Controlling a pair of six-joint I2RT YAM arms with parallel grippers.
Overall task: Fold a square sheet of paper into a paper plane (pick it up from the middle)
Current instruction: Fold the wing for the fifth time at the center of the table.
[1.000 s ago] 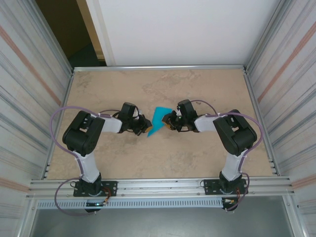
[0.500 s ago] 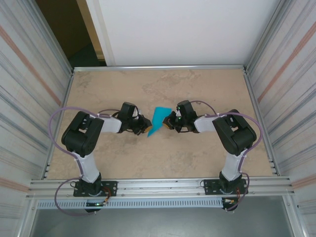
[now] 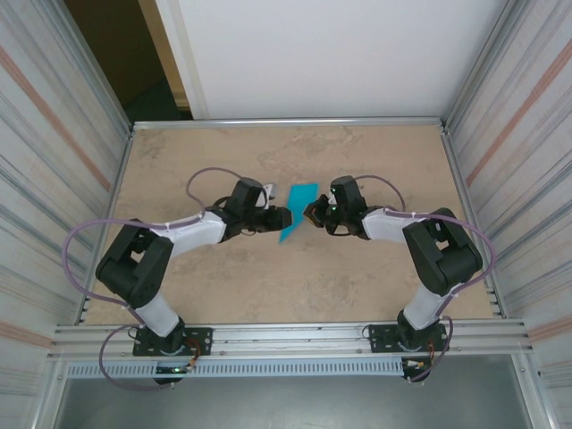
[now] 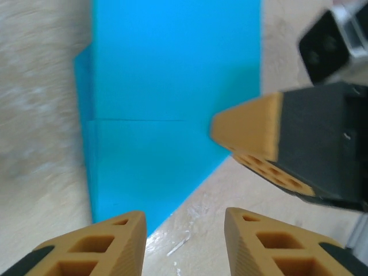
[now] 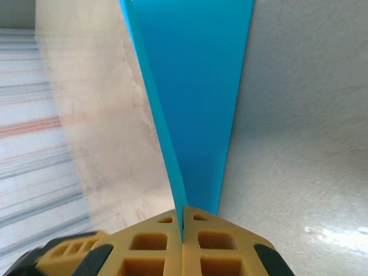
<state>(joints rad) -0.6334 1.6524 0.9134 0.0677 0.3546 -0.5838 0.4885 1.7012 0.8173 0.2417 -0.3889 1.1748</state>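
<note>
Right at the near tip of the sheet of paper (image 5: 190,86), your right gripper (image 5: 182,221) is pressed fully together, its orange fingertips meeting on the teal sheet, which runs away from them as a narrow wedge. On the opposite side of the sheet, your left gripper (image 4: 184,233) stands partly parted. Its two orange fingers (image 4: 98,247) flank bare tabletop, the paper's lower point lies just by the gap, and nothing is clamped between them. From the left wrist you can see one finger of the right gripper touching the sheet's edge. You can also see a straight crease across the paper and a doubled layer along one side. Whether the sheet rests on the surface or hangs just clear of it, you cannot tell.

Count them: one sheet, folded to a slim pointed shape; two grippers; a left arm (image 3: 192,228) and a right arm (image 3: 393,222), each trailing a purple cable (image 3: 76,259).

Under the paper lies a beige marbled table (image 3: 223,286) — the sheet sits near its middle. Beyond the paper stands a white panel (image 3: 331,54), with a dark opening (image 3: 116,54) beside it. Striped walls (image 3: 45,161) close both sides, and an aluminium rail (image 3: 295,338) carries the arm bases.
</note>
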